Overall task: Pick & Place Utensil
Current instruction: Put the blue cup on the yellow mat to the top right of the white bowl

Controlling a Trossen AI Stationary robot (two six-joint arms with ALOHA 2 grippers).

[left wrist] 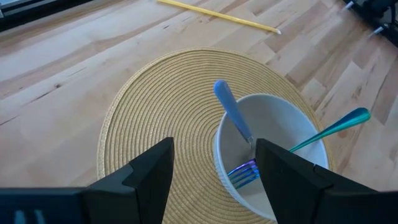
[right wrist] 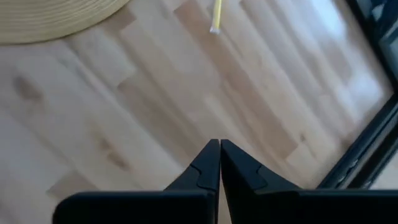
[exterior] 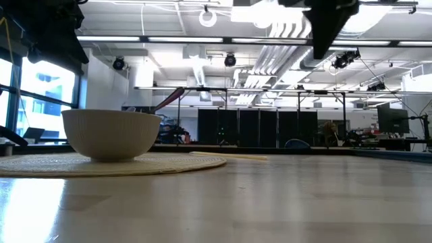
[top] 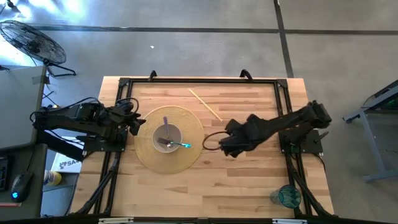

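A white bowl [top: 168, 136] stands on a round woven mat [top: 186, 121] at the table's middle left. Two utensils lean in the bowl: one with a purple-blue handle [left wrist: 232, 111] and a fork with a teal handle [left wrist: 336, 126]. A pale chopstick [top: 205, 104] lies flat on the wood behind the mat. My left gripper [left wrist: 212, 163] is open and empty, just left of the bowl above the mat. My right gripper [right wrist: 219, 149] is shut and empty, right of the mat over bare wood.
A teal glass [top: 288, 196] stands at the table's near right corner. A black frame [top: 199, 81] runs along the far edge and both sides. A dark cable loop [top: 211, 140] hangs from my right gripper. Bare wood lies near the front.
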